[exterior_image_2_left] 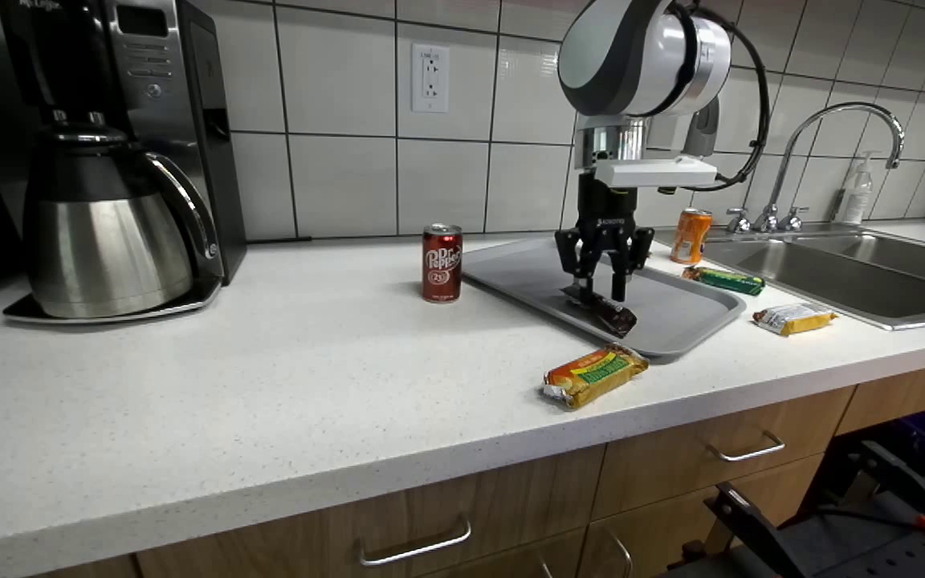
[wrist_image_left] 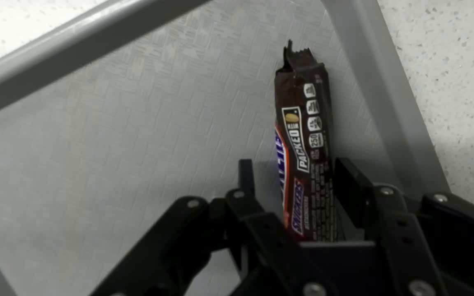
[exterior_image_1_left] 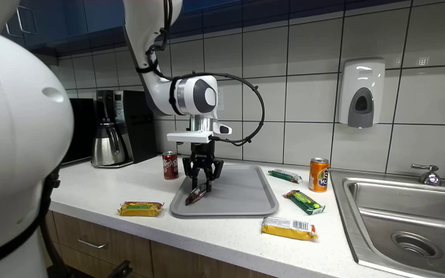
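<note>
Jaws apart, straddling the Snickers bar [wrist_image_left: 303,156]; it lies in the tray [wrist_image_left: 138,156], near the rim [wrist_image_left: 393,102]; a sideways shift could shove it against that rim, because one finger [wrist_image_left: 352,191] stands just beside it.

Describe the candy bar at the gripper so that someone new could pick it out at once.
On the white counter, find the gray tray. Near one edge, between the parted jaws of the gripper, lies the candy bar. Its dark brown wrapper sets it apart from the yellow bars and green bars off the tray.
</note>
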